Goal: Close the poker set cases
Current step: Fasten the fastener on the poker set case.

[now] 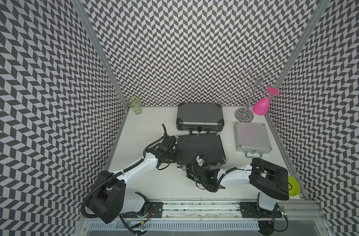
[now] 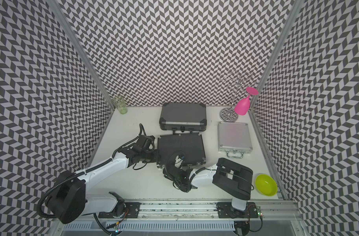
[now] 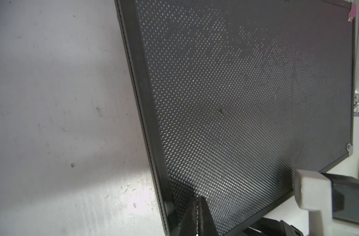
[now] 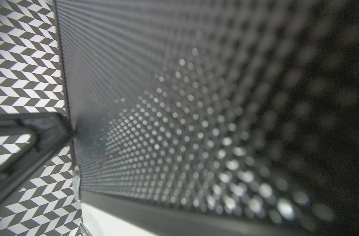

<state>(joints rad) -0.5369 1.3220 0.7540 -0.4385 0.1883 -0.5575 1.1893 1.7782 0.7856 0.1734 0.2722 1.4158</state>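
Observation:
In both top views all three poker set cases lie with lids down. The flat textured black case (image 1: pixel 201 148) is in the middle, the thick ribbed dark grey case (image 1: pixel 200 117) behind it, and the silver case (image 1: pixel 252 137) to the right. My left gripper (image 1: pixel 177 152) is at the black case's left edge. In the left wrist view its fingers (image 3: pixel 203 216) are shut, with their tips resting on the dotted lid (image 3: pixel 246 92). My right gripper (image 1: pixel 200 161) is over the front edge of the black case. The right wrist view is filled by the blurred lid (image 4: pixel 195 122), and its jaws do not show.
A green patterned glass (image 1: pixel 135 105) stands at the back left corner. A chrome rack (image 1: pixel 244 115) with a pink goblet (image 1: pixel 261 106) hanging from it stands at the back right. A lime bowl (image 2: pixel 266 185) sits front right. The arms' rail (image 1: pixel 195 208) runs along the front.

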